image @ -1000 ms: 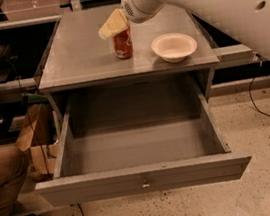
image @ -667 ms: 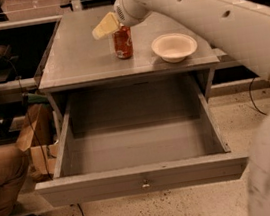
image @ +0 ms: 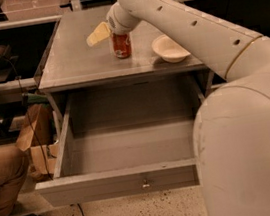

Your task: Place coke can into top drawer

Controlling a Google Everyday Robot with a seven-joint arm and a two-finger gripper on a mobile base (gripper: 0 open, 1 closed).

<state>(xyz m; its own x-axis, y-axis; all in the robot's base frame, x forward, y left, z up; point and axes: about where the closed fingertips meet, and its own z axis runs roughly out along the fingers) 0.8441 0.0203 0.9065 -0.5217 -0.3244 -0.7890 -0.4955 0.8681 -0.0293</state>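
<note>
Can: the coke can is seen upright on the top of the grey cabinet, about the middle of it, and not in the drawer.
Drawer: the top drawer is pulled far out below, its knob toward the camera; no can is seen inside.
Gripper: the gripper is held at the can's upper left edge; whether it is released or clenched on the can cannot be told.
Bowl: a cream-white bowl is placed near the can, to its right in the view, not touching it.
Done: the opening of the drawer is judged complete.
Left: the grasp is to be secured, then the can lifted, brought forward, lowered into the drawer and released.
</note>
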